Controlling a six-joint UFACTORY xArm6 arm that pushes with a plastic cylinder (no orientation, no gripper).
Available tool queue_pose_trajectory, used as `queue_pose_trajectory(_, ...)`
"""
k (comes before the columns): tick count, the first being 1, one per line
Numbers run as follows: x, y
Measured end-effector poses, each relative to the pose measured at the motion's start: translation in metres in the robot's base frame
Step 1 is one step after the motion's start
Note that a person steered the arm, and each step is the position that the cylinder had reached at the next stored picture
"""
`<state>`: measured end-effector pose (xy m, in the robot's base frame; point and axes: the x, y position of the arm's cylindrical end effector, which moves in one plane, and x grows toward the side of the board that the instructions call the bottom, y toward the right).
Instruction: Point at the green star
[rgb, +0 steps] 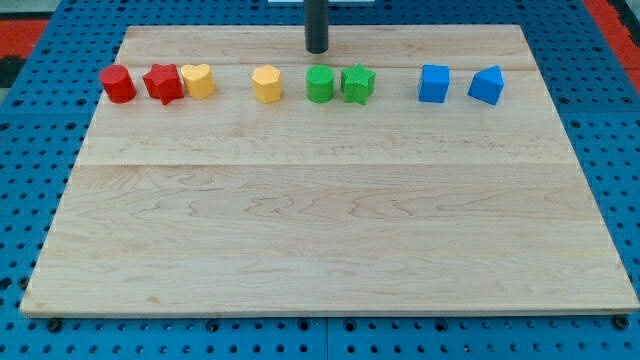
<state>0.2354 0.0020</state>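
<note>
The green star lies on the wooden board near the view's top, just right of centre. A green cylinder sits just to its left. My tip stands above the green cylinder, up and to the left of the green star, apart from both blocks.
The blocks lie in one row across the top: a red cylinder, a red star, a yellow heart, a yellow hexagon, then at the right a blue cube and a blue triangular block. A blue pegboard surrounds the board.
</note>
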Motion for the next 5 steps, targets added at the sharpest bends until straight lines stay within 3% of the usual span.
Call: queue_pose_trajectory(5, 0.003, 0.0)
